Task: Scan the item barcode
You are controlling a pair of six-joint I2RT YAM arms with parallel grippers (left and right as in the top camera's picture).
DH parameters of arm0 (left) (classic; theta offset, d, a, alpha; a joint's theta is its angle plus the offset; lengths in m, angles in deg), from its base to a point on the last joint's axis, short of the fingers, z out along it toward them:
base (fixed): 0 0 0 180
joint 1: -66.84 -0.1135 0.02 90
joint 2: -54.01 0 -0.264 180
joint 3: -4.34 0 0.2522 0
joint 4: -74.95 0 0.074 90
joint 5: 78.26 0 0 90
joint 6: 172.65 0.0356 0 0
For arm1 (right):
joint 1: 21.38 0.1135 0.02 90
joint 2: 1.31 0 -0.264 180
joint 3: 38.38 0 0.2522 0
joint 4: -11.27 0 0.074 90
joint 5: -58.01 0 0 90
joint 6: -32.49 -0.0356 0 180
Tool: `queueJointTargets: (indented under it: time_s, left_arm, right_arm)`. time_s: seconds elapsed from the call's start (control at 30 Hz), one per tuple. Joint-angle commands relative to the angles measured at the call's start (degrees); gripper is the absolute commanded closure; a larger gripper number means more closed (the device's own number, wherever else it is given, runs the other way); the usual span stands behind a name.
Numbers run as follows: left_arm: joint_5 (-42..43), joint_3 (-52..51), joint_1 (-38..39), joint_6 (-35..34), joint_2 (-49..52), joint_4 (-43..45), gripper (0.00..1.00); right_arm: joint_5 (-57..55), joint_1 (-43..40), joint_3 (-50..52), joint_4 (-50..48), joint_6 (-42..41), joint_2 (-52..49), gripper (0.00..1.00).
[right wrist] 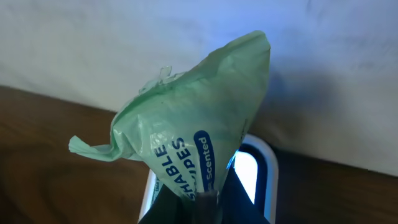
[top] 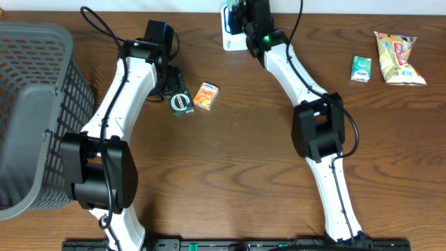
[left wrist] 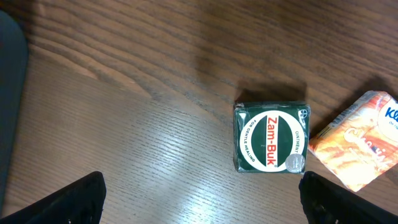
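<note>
One scan step running: right gripper (right wrist: 198,202) clamping tight on green wipes packet (right wrist: 193,118), holding it upright just above lit scanner (right wrist: 264,171). Next move calling for turning barcode face toward scanner window; barcode not showing. Packet looking soft, crumpled, blue lettering. Idle left gripper (left wrist: 202,202) hanging wide open, empty, over Zam-Buk box (left wrist: 270,144).

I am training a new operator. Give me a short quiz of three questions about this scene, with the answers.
1. True or false: the right gripper is shut on the green packet.
2. Which item lies nearest the open left gripper? A) Zam-Buk box B) snack bag C) basket
3. What stands under the held packet, white with a lit window?
Key: 1 true; 2 A; 3 the scanner.
</note>
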Motion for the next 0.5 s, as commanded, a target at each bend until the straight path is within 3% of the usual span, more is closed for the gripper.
queueJointTargets:
  time_s: [0.0, 0.23, 0.47]
  left_arm:
    - [-0.5, 0.3, 0.0, 0.5, -0.4, -0.1, 0.02]
    - [-0.5, 0.3, 0.0, 0.5, -0.4, -0.1, 0.02]
    - [-0.5, 0.3, 0.0, 0.5, -0.4, -0.1, 0.02]
  right_arm:
    - [-0.7, 0.5, -2.2, 0.4, 2.6, 0.8, 0.99]
    - [-11.2, 0.0, -2.2, 1.3, 4.0, 3.1, 0.99]
    - [-10.3, -2.4, -2.2, 5.5, 4.5, 8.3, 0.99]
